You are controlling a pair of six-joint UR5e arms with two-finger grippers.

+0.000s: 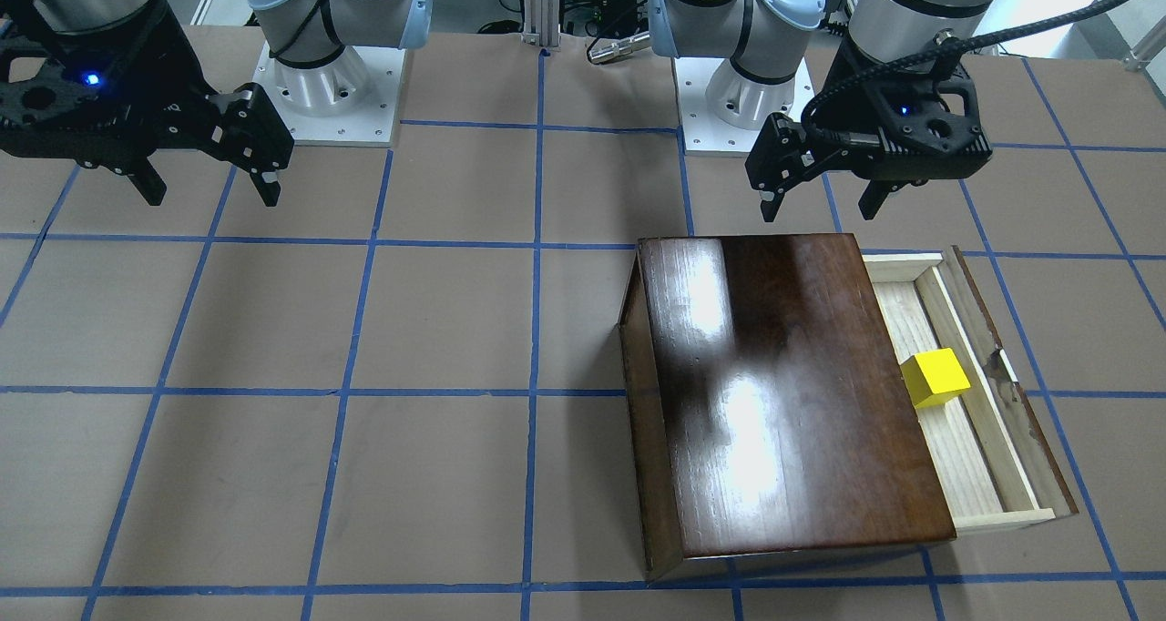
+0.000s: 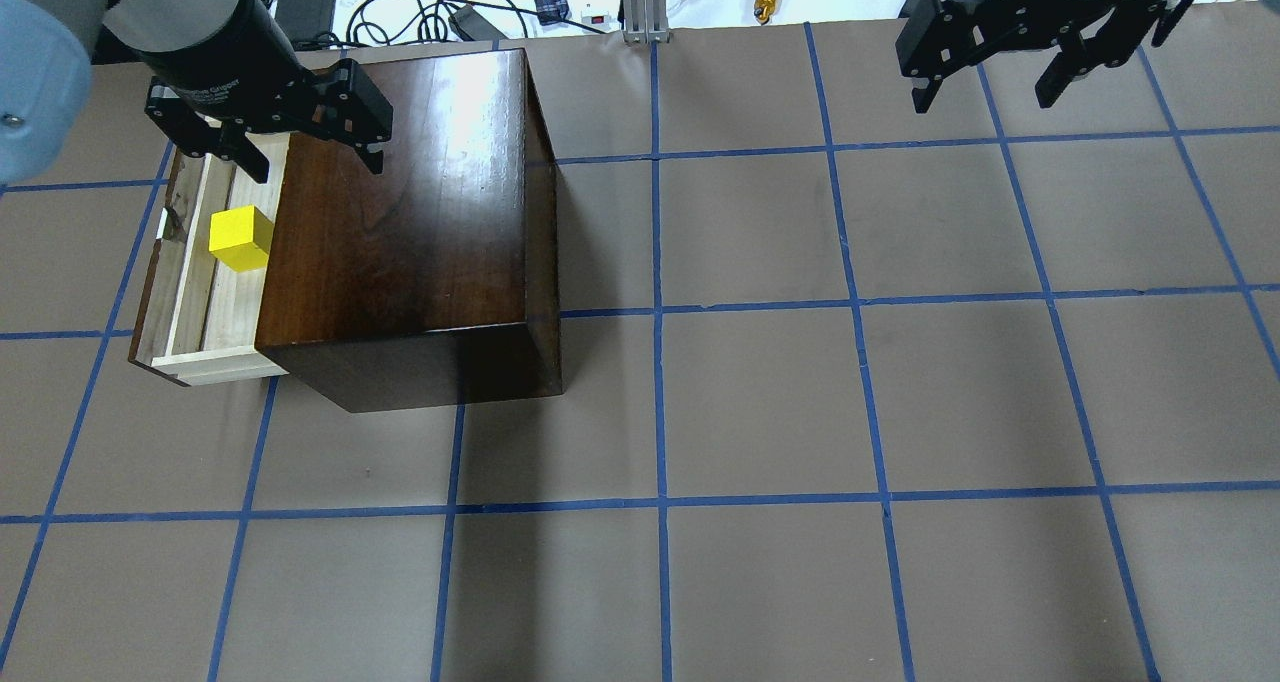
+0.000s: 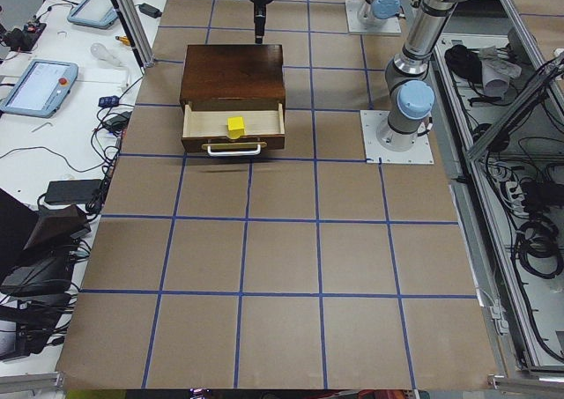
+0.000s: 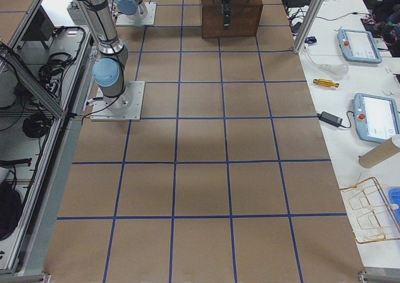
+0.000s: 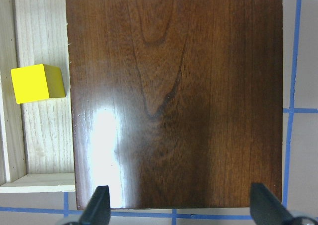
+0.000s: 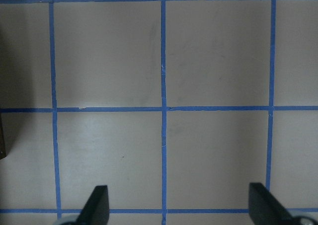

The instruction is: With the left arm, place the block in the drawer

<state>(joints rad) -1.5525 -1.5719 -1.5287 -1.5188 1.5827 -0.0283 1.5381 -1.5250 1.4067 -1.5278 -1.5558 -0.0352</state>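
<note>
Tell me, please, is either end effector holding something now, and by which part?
Nothing is held. The left end effector and the right end effector are both open and empty; the block lies free in the drawer.

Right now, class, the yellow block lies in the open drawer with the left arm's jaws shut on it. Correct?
No. The block lies in the open drawer, but the left arm has its jaws open and empty above the box, as the overhead view shows.
</note>
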